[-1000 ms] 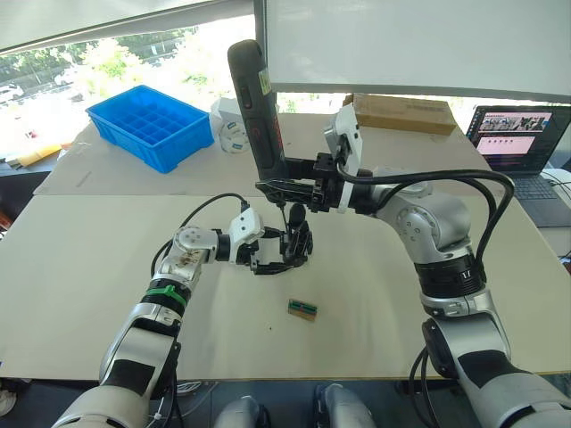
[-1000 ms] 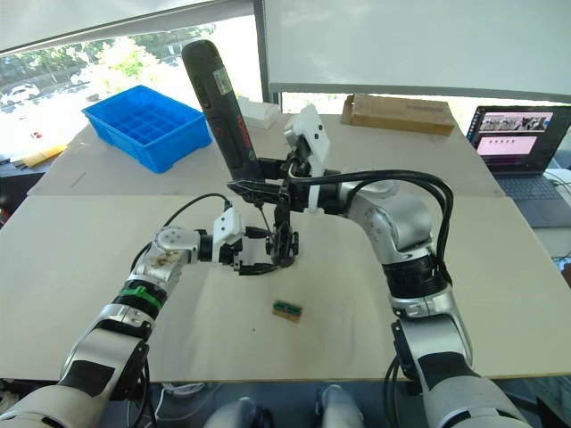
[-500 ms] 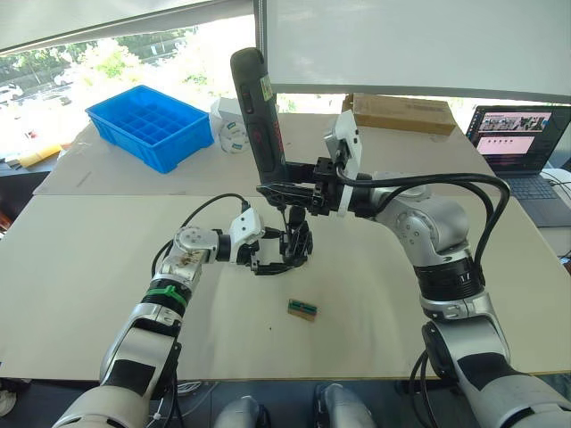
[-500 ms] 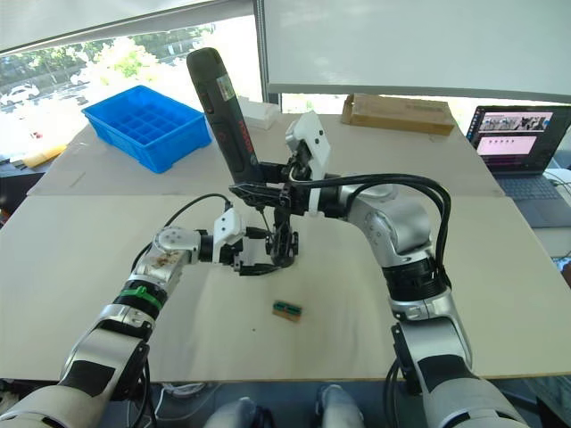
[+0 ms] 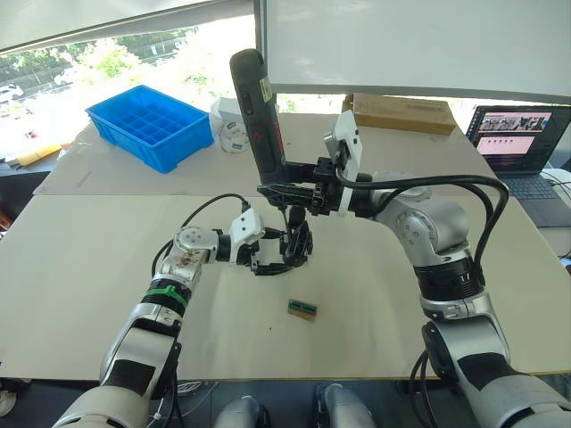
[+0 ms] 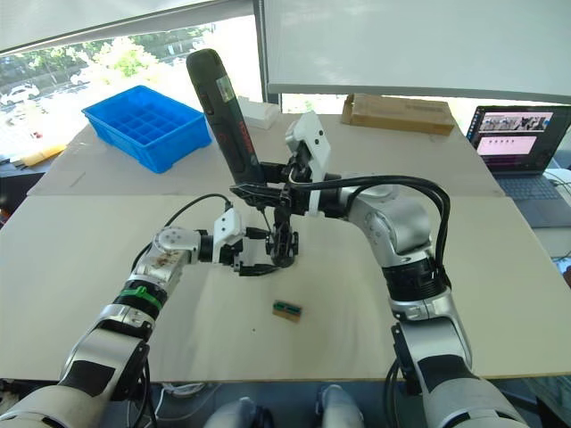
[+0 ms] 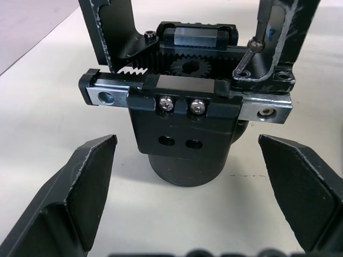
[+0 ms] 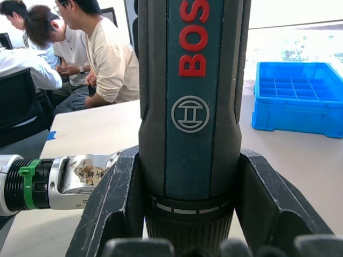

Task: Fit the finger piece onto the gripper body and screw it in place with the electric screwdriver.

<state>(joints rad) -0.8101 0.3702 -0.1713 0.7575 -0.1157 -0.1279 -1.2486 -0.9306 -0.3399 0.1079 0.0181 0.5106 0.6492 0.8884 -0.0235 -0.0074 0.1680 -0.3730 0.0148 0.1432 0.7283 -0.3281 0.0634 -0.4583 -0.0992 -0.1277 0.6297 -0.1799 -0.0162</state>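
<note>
Nothing has moved: right hand point(image 5: 284, 189) grips electric screwdriver point(image 5: 256, 114).

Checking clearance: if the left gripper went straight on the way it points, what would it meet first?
Most likely the gripper body, which sits dead ahead between the open left gripper fingers, on the table.

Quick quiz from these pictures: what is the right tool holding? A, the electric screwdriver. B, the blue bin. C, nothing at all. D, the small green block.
A: the right tool is shut on the screwdriver, which stands nearly upright over the gripper body, its bit pointing down at it.
</note>
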